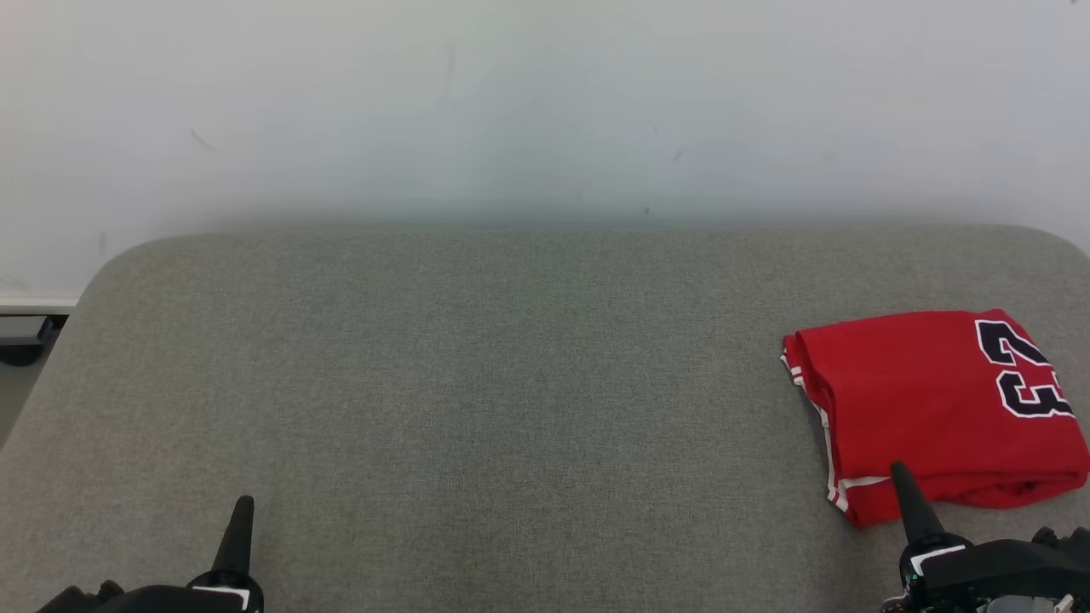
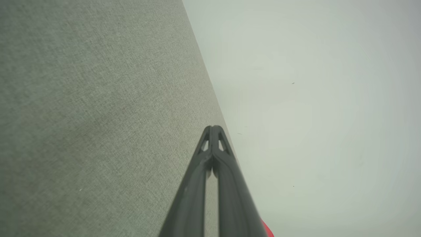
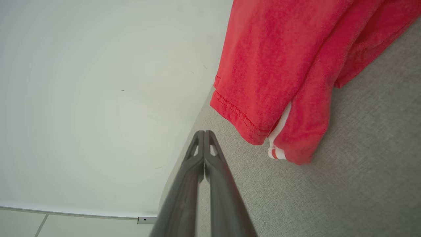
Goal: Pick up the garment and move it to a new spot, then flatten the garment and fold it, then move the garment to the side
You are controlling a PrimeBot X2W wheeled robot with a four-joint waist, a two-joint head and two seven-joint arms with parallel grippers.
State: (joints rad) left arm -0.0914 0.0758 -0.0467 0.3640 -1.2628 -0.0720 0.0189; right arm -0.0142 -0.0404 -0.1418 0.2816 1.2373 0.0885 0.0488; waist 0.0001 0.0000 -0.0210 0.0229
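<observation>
**Item 1: garment** [image 1: 928, 409]. Red jersey with white trim and dark numerals. It lies as a compact folded rectangle at the far right of the grey padded table [image 1: 511, 383], near the right edge. Judged from its neat stack and off-centre spot, the fold and the move aside look done. It lies there so the middle of the table is free.

**Item 2: right gripper** [image 1: 898, 472]. Fingers pressed together, grasping nothing. In the head view its tip overlaps the garment's near hem. The right wrist view shows the tips [image 3: 204, 132] clear of the cloth, with the hemmed corner [image 3: 256, 131] just beside them and not touching. The posture reads as let go and drawn clear.

**Item 3: left gripper** [image 1: 244, 507]. Fingers clenched tip to tip, as the left wrist view [image 2: 213, 129] confirms, and empty. It sits low at the table's near left, well apart from the garment. This is likely a rest position, since no work is in hand on that side.

**Item 4: wall** [image 1: 545, 102]. Pale and plain, directly behind the table.
</observation>
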